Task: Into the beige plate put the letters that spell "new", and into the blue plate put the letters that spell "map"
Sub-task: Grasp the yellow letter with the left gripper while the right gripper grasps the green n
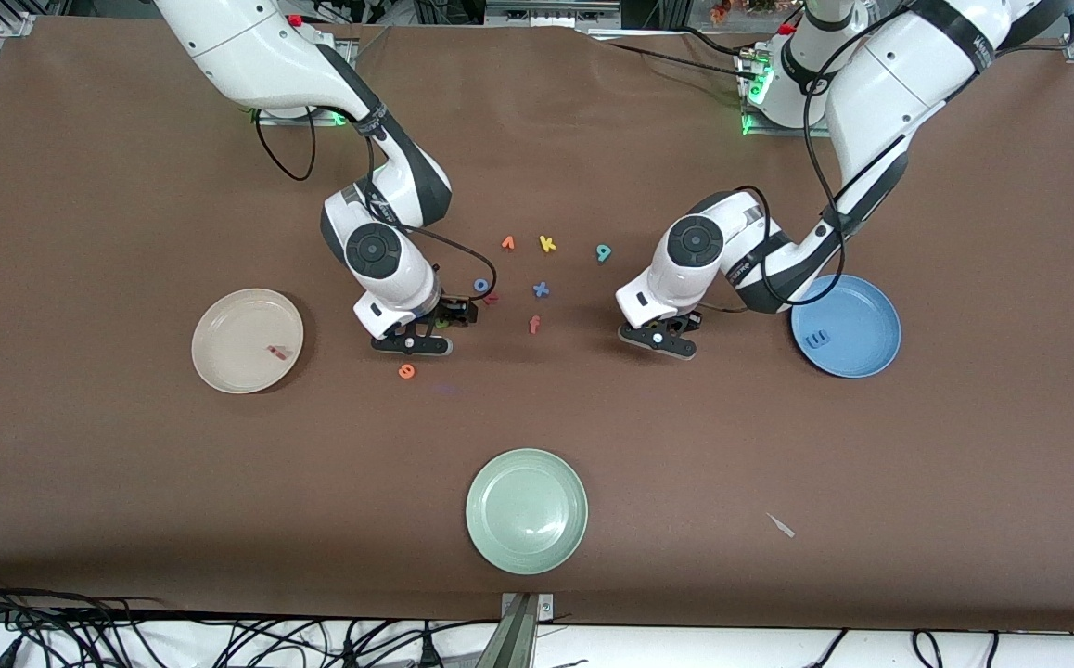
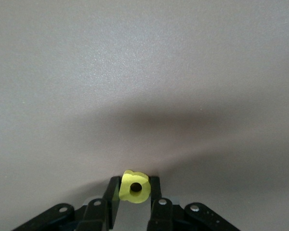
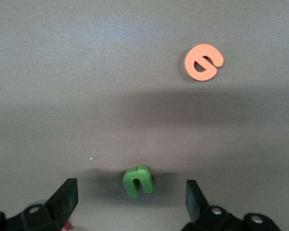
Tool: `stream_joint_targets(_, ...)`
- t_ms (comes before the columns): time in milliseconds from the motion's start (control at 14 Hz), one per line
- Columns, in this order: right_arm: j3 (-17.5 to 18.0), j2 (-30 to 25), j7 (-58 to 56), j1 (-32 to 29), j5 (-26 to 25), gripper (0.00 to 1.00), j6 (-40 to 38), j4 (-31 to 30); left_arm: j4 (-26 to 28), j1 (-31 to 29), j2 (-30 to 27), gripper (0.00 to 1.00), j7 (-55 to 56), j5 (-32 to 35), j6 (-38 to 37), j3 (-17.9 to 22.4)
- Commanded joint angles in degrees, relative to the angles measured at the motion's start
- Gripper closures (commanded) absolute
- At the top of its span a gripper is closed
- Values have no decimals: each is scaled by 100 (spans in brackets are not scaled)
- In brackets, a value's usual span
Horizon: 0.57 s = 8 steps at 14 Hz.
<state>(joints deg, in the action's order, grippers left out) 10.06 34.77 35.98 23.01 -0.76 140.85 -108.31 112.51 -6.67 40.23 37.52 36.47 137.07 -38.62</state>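
My left gripper (image 2: 135, 192) is shut on the yellow looped letter (image 2: 134, 187), low over the table beside the blue plate (image 1: 862, 311), toward the right arm's end from it. A blue "m" (image 1: 816, 340) lies in that plate. The teal "9"-like letter (image 1: 603, 252) lies on the table, farther from the front camera. My right gripper (image 3: 131, 198) is open, low over the table, with the green "n" (image 3: 138, 181) between its fingers, untouched. The orange "e" (image 3: 203, 62) lies nearby on the table. The pinkish-red "w" (image 1: 277, 352) rests in the beige plate (image 1: 231, 325).
Loose letters lie between the two grippers: a yellow "k" (image 1: 547, 244), an orange letter (image 1: 507, 243), a blue "o" (image 1: 480, 286), a blue "x" (image 1: 541, 289), an orange "f" (image 1: 534, 324) and a small dark-red one (image 1: 491, 299). A pale green plate (image 1: 526, 510) sits near the table's front edge.
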Motion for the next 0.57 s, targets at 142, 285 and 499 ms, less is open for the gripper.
stream_joint_targets(142, 5, 21, -38, 10, -3, 20, 74, -41, -334, 43, -444, 91, -139, 229, -1274, -67)
stream_joint_targets(285, 5, 56, -38, 19, -3, 30, 83, -32, -589, -35, -656, 91, -900, 203, -2241, -189)
stream_joint_targets(499, 5, 65, -47, 19, -12, 36, 92, -41, -695, -316, -1077, 91, -2202, 115, -3027, -208)
